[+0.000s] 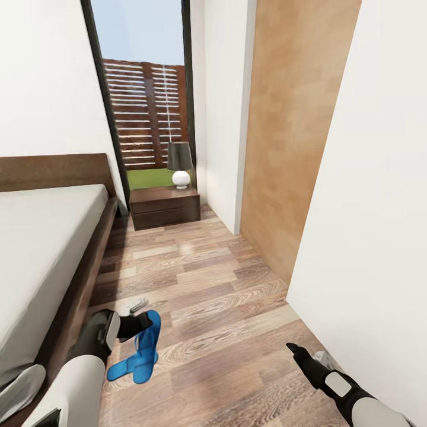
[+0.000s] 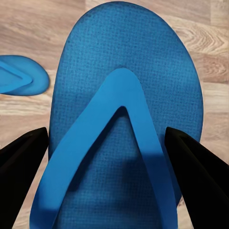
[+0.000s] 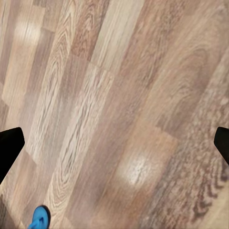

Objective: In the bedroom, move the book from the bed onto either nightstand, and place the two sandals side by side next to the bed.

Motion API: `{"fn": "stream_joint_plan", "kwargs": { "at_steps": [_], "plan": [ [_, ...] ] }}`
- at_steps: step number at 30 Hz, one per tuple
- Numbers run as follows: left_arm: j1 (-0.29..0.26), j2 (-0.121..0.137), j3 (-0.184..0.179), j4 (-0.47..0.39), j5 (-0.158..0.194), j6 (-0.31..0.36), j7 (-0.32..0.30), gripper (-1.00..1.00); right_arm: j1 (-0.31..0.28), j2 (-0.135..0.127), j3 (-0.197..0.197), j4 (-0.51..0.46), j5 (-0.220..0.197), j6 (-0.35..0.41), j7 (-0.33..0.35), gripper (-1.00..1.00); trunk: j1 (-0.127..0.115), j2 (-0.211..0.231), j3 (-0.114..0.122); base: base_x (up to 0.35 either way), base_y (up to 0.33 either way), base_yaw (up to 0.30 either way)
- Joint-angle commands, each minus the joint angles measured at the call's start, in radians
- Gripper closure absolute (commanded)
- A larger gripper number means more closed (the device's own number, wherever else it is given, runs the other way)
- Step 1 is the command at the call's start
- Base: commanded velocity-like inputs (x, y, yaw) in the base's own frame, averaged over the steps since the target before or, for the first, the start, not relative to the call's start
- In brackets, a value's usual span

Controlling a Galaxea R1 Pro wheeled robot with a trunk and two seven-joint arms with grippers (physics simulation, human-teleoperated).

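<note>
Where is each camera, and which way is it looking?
Head view: up on the robot's head, looking down the room at the bed, nightstand and floor; both arms show, with the left gripper at a blue sandal.
Left wrist view: by the left gripper, facing down onto that sandal; its dark fingers flank it.
Right wrist view: by the right gripper, facing the plank floor; fingertip edges show.
Shared: both the head and left wrist views show the second sandal nearby.

A table lamp (image 1: pixel 179 163) stands before a slatted fence (image 1: pixel 145 112).
</note>
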Motion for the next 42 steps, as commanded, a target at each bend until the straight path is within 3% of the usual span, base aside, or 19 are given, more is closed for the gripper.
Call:
{"fn": "stream_joint_plan", "kwargs": {
  "at_steps": [1, 4, 6, 11, 12, 14, 15, 18, 19, 23, 24, 26, 27, 29, 32, 35, 36, 41, 42],
  "plan": [
    [-0.001, -0.003, 0.005, 0.003, -0.012, -0.002, -0.008, 1.0, 0.0, 0.0, 0.001, -0.001, -0.01, 0.007, 0.002, -1.0, 0.0, 0.0, -0.001, 0.0, 0.0, 0.0],
    [-0.001, -0.005, -0.009, 0.042, -0.017, -0.039, -0.004, 1.0, 0.0, 0.0, 0.004, -0.002, -0.01, 0.008, 0.001, -1.0, 0.0, 0.0, -0.001, 0.0, 0.0, 0.0],
    [-0.002, -0.005, -0.043, 0.076, -0.022, -0.078, -0.002, 1.0, 0.0, 0.0, 0.005, -0.003, -0.01, 0.009, 0.001, -1.0, 0.0, 0.0, -0.001, 0.0, 0.0, 0.0],
    [-0.004, 0.006, -0.182, 0.106, -0.035, -0.112, -0.002, 1.0, 0.0, 0.001, 0.005, -0.007, -0.009, 0.01, 0.001, -1.0, 0.0, 0.0, -0.001, 0.0, 0.0, 0.0],
    [-0.005, 0.008, -0.235, 0.109, -0.037, -0.116, -0.003, 1.0, 0.0, 0.001, 0.005, -0.008, -0.009, 0.01, 0.001, -1.0, 0.0, 0.0, -0.001, 0.0, 0.0, 0.0],
    [-0.006, 0.01, -0.29, 0.112, -0.039, -0.12, -0.004, 1.0, 0.0, 0.0, 0.005, -0.008, -0.009, 0.011, 0.001, -1.0, 0.0, 0.0, -0.001, 0.0, 0.0, 0.0],
    [-0.008, 0.012, -0.347, 0.115, -0.04, -0.123, -0.004, 1.0, 0.0, -0.001, 0.006, -0.008, -0.009, 0.011, 0.002, -1.0, 0.0, 0.0, -0.001, 0.0, 0.0, 0.0],
    [-0.01, 0.015, -0.433, 0.117, -0.043, -0.124, -0.005, 1.0, 0.0, -0.003, 0.007, -0.009, -0.009, 0.011, 0.005, -1.0, 0.0, 0.0, -0.001, 0.0, 0.0, 0.0],
    [-0.012, 0.019, -0.49, 0.117, -0.045, -0.127, -0.006, 1.0, 0.0, -0.004, 0.007, -0.009, -0.009, 0.012, 0.009, -1.0, 0.0, 0.0, -0.001, 0.0, 0.0, 0.0],
    [-0.016, 0.036, -0.6, 0.117, -0.057, -0.132, -0.007, 1.0, 0.0, -0.005, 0.009, -0.009, -0.009, 0.013, 0.021, -1.0, 0.0, 0.0, -0.001, 0.0, 0.0, 0.0],
    [-0.02, 0.047, -0.651, 0.117, -0.064, -0.132, -0.009, 1.0, 0.0, -0.006, 0.009, -0.009, -0.009, 0.013, 0.026, -1.0, 0.0, 0.0, -0.001, 0.0, 0.0, 0.0],
    [-0.025, 0.057, -0.697, 0.117, -0.068, -0.133, -0.02, 1.0, 0.0, -0.006, 0.009, -0.009, -0.009, 0.013, 0.031, -1.0, 0.0, 0.0, -0.001, 0.0, 0.0, 0.0],
    [-0.032, 0.068, -0.738, 0.117, -0.072, -0.134, -0.048, 1.0, 0.0, -0.006, 0.009, -0.009, -0.009, 0.014, 0.035, -1.0, 0.0, 0.0, -0.001, 0.0, 0.0, 0.0],
    [-0.038, 0.081, -0.775, 0.117, -0.078, -0.136, -0.094, 1.0, 0.0, -0.006, 0.009, -0.009, -0.009, 0.014, 0.037, -1.0, 0.0, 0.0, -0.001, 0.0, 0.0, 0.0],
    [-0.063, 0.142, -0.851, 0.118, -0.13, -0.181, -0.291, 1.0, 0.0, -0.007, 0.009, -0.009, -0.009, 0.015, 0.041, -1.0, 0.0, 0.0, -0.001, 0.0, 0.0, 0.0],
    [-0.082, 0.166, -0.872, 0.123, -0.201, -0.23, -0.411, 1.0, 0.0, -0.008, 0.009, -0.009, -0.009, 0.015, 0.041, -1.0, 0.0, 0.0, -0.001, 0.0, 0.0, 0.0],
    [-0.09, 0.172, -0.878, 0.124, -0.246, -0.247, -0.46, 1.0, 0.0, -0.008, 0.009, -0.009, -0.009, 0.015, 0.041, -1.0, 0.0, 0.0, -0.001, 0.0, 0.0, 0.0],
    [-0.101, 0.178, -0.884, 0.126, -0.401, -0.279, -0.617, 1.0, 0.0, -0.008, 0.008, -0.009, -0.009, 0.014, 0.043, -1.0, 0.0, 0.0, -0.001, 0.0, 0.0, 0.0],
    [-0.101, 0.179, -0.885, 0.126, -0.411, -0.281, -0.632, 1.0, 0.0, -0.008, 0.008, -0.009, -0.009, 0.014, 0.043, -1.0, 0.0, 0.0, -0.001, 0.0, 0.0, 0.0]
  ]
}}
